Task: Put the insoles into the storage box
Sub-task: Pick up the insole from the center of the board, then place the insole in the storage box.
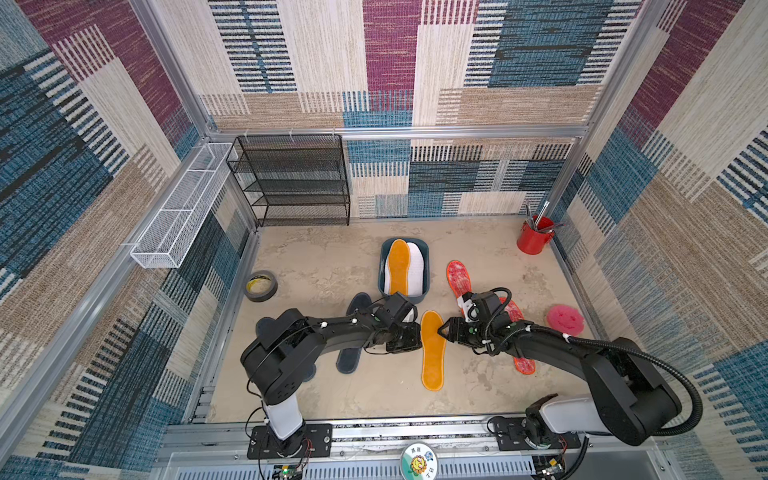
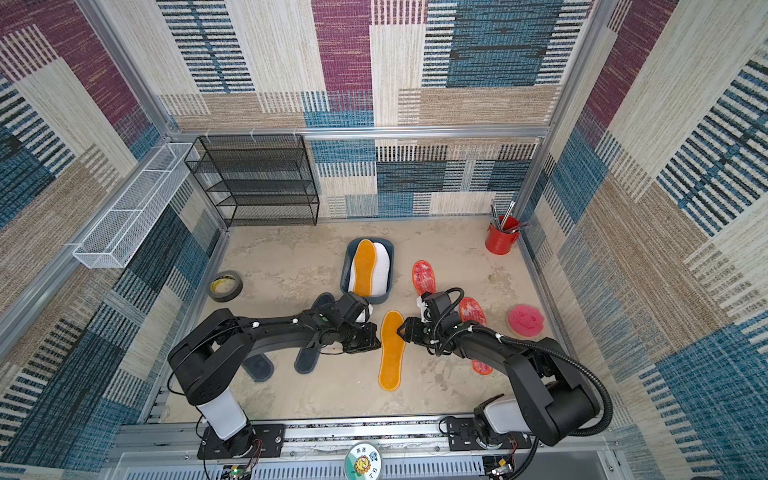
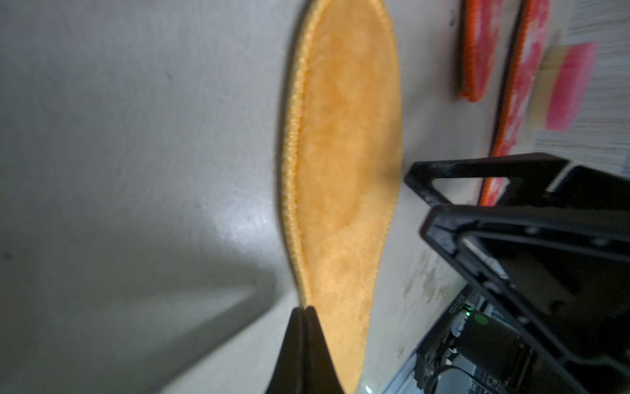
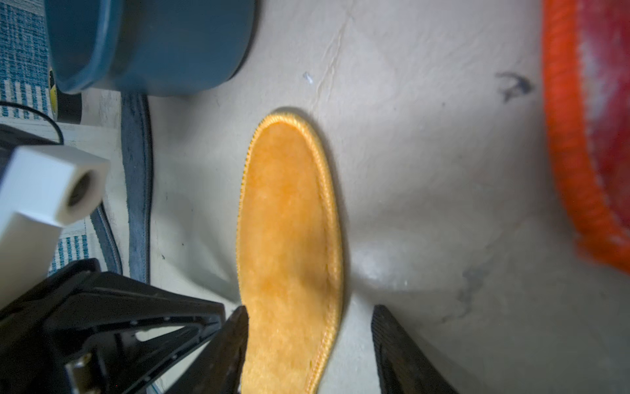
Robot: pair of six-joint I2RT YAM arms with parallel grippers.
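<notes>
Low over the table [image 1: 332, 257], the left gripper [image 3: 303, 308] is shut at the rim of the orange insole [image 1: 432, 353], the right gripper [image 4: 309, 308] half open astride it; so thin a pinch could slip.

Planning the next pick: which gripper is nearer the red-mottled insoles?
Right. The right gripper sits at the orange insole's edge on the side of the red-mottled insoles; the left gripper is across that orange insole, at its far edge.
</notes>
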